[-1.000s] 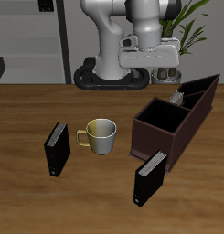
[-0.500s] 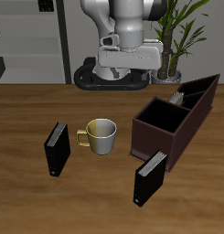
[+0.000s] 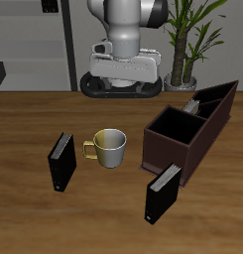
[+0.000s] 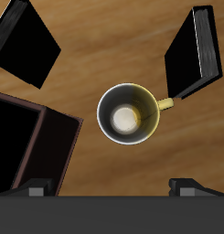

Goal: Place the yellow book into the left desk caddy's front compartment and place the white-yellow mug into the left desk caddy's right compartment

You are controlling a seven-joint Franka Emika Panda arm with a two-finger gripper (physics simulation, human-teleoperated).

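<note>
From the exterior view, the white-yellow mug (image 3: 109, 147) stands upright near the middle of the worktop (image 3: 34, 213), its handle pointing at a black book (image 3: 60, 162) standing just beside it. The left desk caddy (image 3: 188, 132) lies farther toward the worktop's side edge, with the yellow book (image 3: 195, 104) in one of its narrow slots. A second black book (image 3: 161, 192) stands toward the front edge, just before the caddy. In the wrist view, the claw (image 4: 115, 188) hangs spread above the mug (image 4: 129, 114), pinching nothing; both black books (image 4: 195, 52) (image 4: 25, 43) flank it, apart from it.
</note>
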